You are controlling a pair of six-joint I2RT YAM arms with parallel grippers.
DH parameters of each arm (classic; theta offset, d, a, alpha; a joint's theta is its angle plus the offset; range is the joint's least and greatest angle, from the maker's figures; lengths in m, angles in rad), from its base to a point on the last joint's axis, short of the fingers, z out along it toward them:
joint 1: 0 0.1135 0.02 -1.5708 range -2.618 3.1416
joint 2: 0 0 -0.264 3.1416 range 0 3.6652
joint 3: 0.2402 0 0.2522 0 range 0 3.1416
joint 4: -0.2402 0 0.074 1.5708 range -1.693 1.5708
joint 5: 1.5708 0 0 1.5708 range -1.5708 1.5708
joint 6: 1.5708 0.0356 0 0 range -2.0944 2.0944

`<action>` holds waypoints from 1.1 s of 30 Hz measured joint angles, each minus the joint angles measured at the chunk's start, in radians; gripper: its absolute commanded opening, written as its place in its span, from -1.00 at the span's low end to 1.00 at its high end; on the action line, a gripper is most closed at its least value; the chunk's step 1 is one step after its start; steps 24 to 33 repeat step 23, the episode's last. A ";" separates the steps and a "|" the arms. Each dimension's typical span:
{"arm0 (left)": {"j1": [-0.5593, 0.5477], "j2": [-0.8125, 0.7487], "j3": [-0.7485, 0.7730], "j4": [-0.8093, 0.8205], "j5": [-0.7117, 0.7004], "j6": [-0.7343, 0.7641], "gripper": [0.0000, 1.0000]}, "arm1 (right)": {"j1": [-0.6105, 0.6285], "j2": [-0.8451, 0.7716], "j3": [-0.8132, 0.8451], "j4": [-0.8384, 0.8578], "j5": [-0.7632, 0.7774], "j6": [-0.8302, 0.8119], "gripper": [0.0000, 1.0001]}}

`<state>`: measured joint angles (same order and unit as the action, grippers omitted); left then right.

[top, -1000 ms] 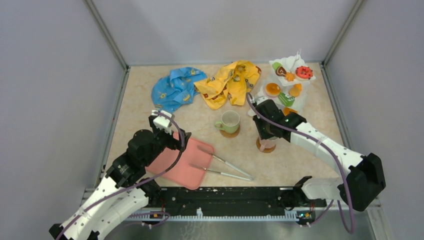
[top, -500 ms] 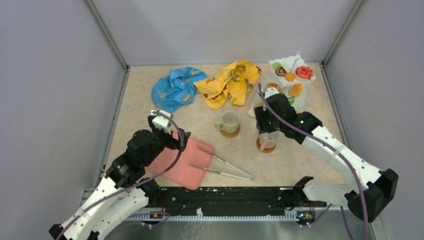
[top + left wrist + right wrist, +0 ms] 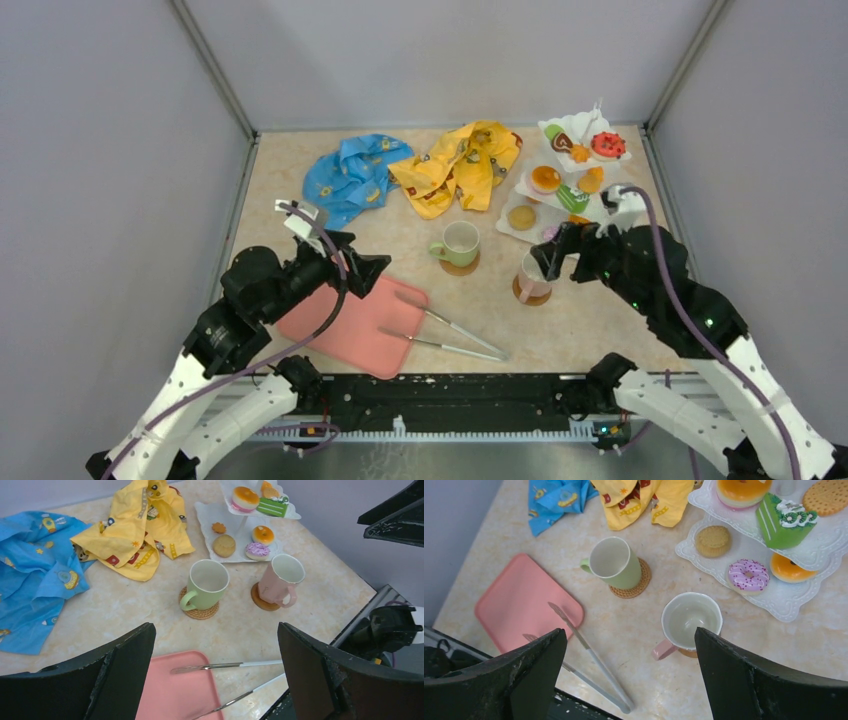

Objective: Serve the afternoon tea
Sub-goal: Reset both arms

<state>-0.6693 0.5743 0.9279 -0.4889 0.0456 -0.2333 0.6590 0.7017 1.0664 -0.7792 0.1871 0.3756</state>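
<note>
Near edge, left of centre: pink tray (image 3: 345, 330) lies flat. Metal tongs (image 3: 455, 338) have both tips on the tray and the joined end out on the worktop (image 3: 590, 335) toward the near edge.

Left gripper (image 3: 367, 268) hovers over the tray's far side. Fingers are spread fully, nothing in them.

Mid-worktop: pale green mug (image 3: 460, 243) stands upright on its round coaster (image 3: 200, 613), handle pointing left. Just to its right, well apart, a pale pink mug (image 3: 533, 275) stands upright on the second coaster (image 3: 259, 602).

Right gripper (image 3: 560, 258) hangs above the pink mug, slightly to its right. I see the fingers wide apart, clear of the mug, holding nothing.

Far right corner: white three-tier stand (image 3: 804, 611), loaded.
- Bottom tier: cookie (image 3: 713, 540), purple donut (image 3: 749, 575), orange pastry (image 3: 788, 568).
- Middle tier: green cake slice (image 3: 784, 522), orange-topped cake (image 3: 741, 491).
- Top tier: red donut (image 3: 607, 145).

Far edge: yellow cloth (image 3: 460, 165) crumpled at centre, blue cloth (image 3: 350, 175) bunched to its left, the two touching.
</note>
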 measured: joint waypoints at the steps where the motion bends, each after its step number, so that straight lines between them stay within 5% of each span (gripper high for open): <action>1: 0.000 0.000 0.002 0.002 0.010 -0.010 0.98 | 0.000 -0.040 -0.013 0.000 0.004 0.019 0.98; 13: 0.000 -0.035 -0.037 0.039 0.075 -0.119 0.98 | 0.000 -0.323 -0.079 -0.068 0.090 0.178 0.98; 33: 0.000 -0.090 -0.103 0.048 0.055 -0.154 0.98 | 0.000 -0.327 -0.113 -0.081 0.092 0.213 0.98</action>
